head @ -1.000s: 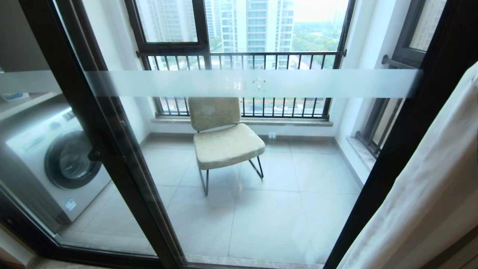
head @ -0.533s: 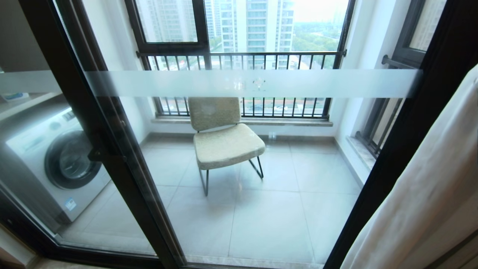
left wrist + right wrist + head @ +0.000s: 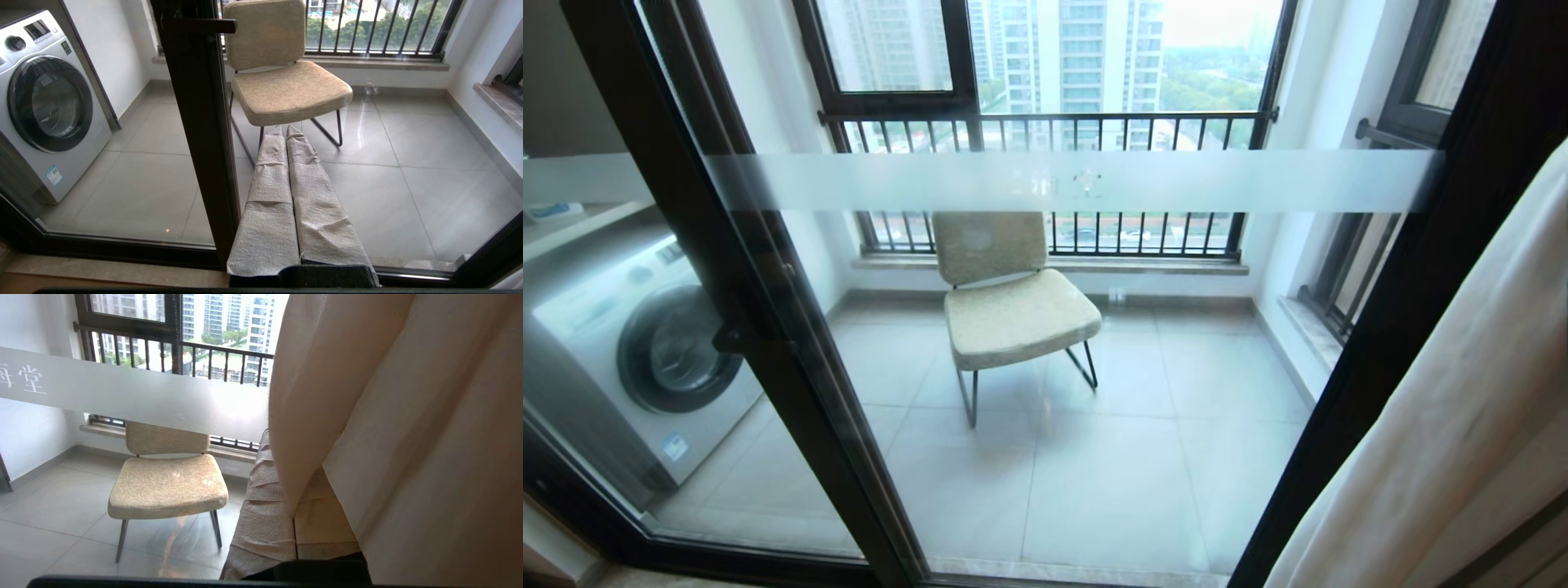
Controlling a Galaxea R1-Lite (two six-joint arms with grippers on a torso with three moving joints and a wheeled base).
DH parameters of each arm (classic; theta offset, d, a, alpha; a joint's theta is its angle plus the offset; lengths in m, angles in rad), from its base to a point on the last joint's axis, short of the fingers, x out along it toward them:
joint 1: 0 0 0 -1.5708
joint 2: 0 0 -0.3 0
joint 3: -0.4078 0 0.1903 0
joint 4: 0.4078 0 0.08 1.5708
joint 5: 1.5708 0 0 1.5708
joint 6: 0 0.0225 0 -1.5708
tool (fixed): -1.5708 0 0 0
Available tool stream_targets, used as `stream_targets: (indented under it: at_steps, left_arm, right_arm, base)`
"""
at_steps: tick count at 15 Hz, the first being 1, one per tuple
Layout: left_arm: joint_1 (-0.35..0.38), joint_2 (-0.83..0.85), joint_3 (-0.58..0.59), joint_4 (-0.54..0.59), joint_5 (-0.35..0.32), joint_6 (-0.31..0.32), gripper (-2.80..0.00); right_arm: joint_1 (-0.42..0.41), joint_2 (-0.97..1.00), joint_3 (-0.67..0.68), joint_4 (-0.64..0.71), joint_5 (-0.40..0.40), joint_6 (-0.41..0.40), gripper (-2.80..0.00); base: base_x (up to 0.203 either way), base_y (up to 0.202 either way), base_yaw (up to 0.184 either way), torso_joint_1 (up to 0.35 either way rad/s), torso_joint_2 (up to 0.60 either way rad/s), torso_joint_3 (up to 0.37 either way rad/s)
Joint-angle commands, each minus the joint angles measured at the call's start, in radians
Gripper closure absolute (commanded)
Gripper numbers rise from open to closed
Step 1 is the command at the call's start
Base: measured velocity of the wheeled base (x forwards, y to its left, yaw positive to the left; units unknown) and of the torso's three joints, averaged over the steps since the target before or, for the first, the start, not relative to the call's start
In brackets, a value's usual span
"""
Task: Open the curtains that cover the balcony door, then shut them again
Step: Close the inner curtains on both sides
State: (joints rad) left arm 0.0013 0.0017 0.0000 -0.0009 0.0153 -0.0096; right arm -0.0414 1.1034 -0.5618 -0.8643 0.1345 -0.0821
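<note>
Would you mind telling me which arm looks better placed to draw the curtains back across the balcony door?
Probably the right: the right gripper, shut, sits in the curtains. The left gripper faces the balcony door.

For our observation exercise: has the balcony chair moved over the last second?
No. The chair keeps its place against the window sill behind it; only the whole view shifted slightly.

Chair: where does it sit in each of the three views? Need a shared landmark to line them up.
Head view: chair at centre, behind the door glass.
Left wrist view: chair at top centre, beyond the end effector.
Right wrist view: chair lower left, beside the curtain.
Shared landmark: railing behind the chair.
</note>
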Motion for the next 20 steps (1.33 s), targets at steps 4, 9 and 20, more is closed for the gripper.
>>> stream_targets:
  at_steps: [4,9,20]
  left_arm:
    - [0.000,0.000,0.000,-0.001,0.000,-0.001,0.00]
    - [0.000,0.000,0.000,-0.001,0.000,-0.007,0.00]
    - [0.000,0.000,0.000,-0.002,0.000,-0.023,0.00]
  right_arm:
    - [-0.011,-0.008,0.017,-0.007,0.001,-0.001,0.00]
    - [-0.018,-0.008,0.017,-0.007,0.001,-0.001,0.00]
    - [-0.029,-0.005,0.030,-0.007,0.002,0.001,0.00]
  base:
    - [0.000,0.062,-0.001,0.002,0.00,0.001]
    - [0.000,0.196,0.000,0.002,0.00,0.002]
    - [0.000,0.190,0.001,0.003,0.00,0.002]
